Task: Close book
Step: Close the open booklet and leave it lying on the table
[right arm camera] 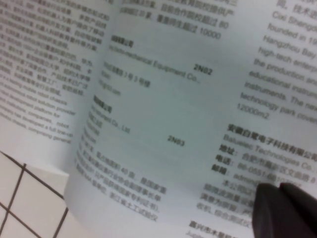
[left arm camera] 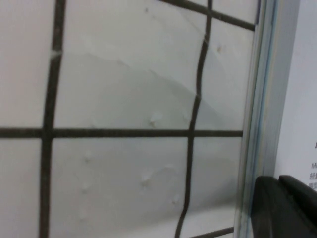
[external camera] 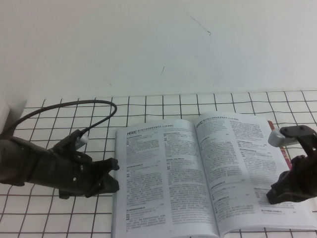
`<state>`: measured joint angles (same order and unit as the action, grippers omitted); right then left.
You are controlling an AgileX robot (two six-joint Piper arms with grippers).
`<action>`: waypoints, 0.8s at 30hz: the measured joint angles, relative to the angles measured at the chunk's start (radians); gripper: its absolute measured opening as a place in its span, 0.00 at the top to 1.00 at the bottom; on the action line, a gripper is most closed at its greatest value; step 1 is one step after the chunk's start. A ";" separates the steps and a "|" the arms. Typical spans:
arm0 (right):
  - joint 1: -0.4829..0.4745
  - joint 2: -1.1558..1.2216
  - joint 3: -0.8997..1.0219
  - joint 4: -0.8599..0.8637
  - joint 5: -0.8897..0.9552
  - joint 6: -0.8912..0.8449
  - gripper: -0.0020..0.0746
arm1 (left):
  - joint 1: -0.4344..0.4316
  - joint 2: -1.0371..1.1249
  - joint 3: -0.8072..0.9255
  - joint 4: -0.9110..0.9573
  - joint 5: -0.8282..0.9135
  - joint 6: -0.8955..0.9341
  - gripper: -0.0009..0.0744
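An open book (external camera: 198, 168) lies flat on the gridded table, with printed text on both pages. My left gripper (external camera: 115, 174) is low at the book's left edge. In the left wrist view its shut tips (left arm camera: 280, 198) sit against the stacked page edge (left arm camera: 262, 99). My right gripper (external camera: 274, 196) hangs over the outer part of the right page, near the front corner. In the right wrist view the page (right arm camera: 163, 99) curves up slightly, and the shut tips (right arm camera: 280, 203) are just above the print. Neither gripper holds anything.
A white cloth with black grid lines (external camera: 163, 101) covers the table and runs back to a white wall. A black cable (external camera: 74, 104) loops over the left arm. A pale object (external camera: 6, 116) sits at the far left edge.
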<state>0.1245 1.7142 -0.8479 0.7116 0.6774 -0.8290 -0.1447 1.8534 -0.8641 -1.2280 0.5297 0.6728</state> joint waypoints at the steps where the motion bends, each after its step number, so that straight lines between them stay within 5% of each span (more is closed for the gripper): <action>1: 0.000 0.009 0.000 0.000 0.000 0.000 0.98 | -0.003 0.002 -0.002 -0.012 -0.002 0.008 0.99; 24: 0.139 0.138 -0.019 0.004 -0.010 -0.003 0.98 | -0.202 0.155 -0.262 -0.200 -0.039 0.090 0.99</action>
<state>0.2635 1.8520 -0.8672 0.7160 0.6671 -0.8321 -0.3466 2.0085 -1.1257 -1.4278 0.4910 0.7632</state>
